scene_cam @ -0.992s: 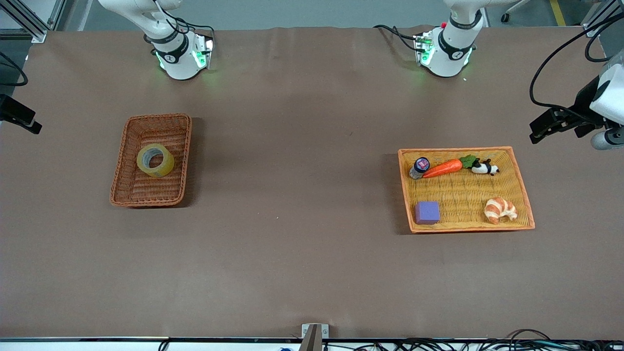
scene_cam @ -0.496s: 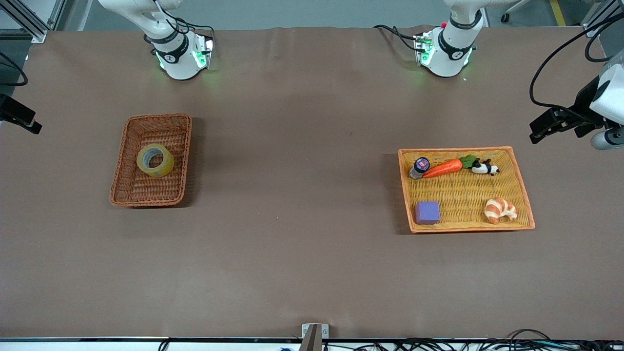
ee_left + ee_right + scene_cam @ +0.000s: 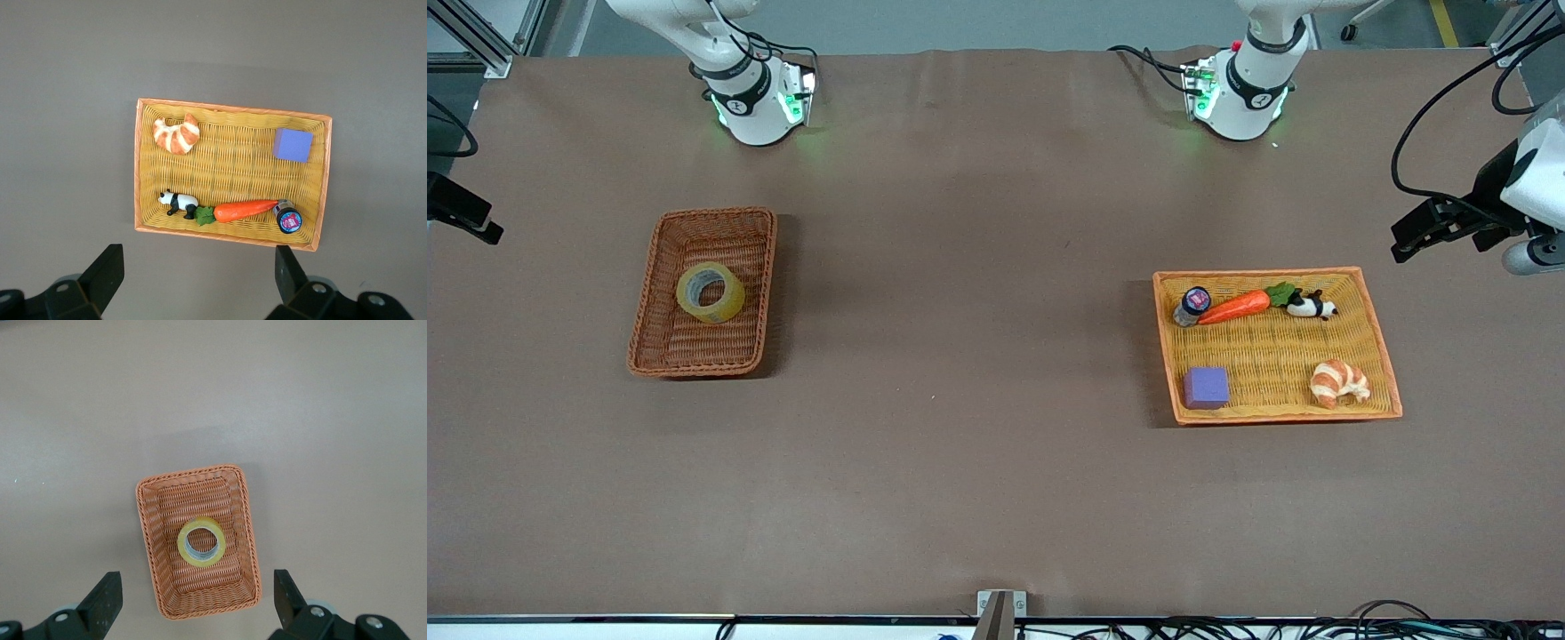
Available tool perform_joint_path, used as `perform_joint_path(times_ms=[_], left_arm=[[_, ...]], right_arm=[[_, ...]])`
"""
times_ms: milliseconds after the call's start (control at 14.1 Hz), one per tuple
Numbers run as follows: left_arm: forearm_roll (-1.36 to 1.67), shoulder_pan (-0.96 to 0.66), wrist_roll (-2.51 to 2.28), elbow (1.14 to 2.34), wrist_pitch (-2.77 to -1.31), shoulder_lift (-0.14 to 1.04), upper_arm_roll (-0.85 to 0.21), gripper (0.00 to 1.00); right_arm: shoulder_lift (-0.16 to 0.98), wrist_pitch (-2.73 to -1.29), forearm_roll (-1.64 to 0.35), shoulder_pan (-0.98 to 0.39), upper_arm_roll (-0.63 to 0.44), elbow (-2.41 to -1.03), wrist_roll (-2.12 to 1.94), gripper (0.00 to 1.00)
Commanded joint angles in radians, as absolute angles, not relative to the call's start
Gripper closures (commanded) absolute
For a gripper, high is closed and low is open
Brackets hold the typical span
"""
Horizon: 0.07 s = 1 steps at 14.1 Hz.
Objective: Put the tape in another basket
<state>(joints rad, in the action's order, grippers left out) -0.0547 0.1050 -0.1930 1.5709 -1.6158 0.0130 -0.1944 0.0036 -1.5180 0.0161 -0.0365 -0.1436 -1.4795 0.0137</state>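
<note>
**Tape (image 3: 710,292): flat in the brown basket (image 3: 711,212), right arm's end of the table.**

Front view: the yellow basket (image 3: 1254,273) at the left arm's end holds a carrot (image 3: 1234,307) and a croissant (image 3: 1338,382), no tape. This fits a tape awaiting pickup or one just delivered.
Left wrist view: the left gripper (image 3: 197,280) is raised high near the yellow basket, fingers wide apart, empty.
Right wrist view: the right gripper (image 3: 197,603) is raised high near the brown basket, fingers wide apart, empty.

White arms on green-lit bases (image 3: 760,111), black cables, black tool fingers (image 3: 103,277).
</note>
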Motion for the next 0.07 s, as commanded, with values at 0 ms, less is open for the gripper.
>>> perform_joint_path(times_ms=[0], left_arm=[[-0.037, 0.101, -0.189, 1.534, -1.62, 0.037, -0.199, 0.0]], right_arm=[[-0.015, -1.523, 0.009, -0.037, -0.144, -1.502, 0.017, 0.0]])
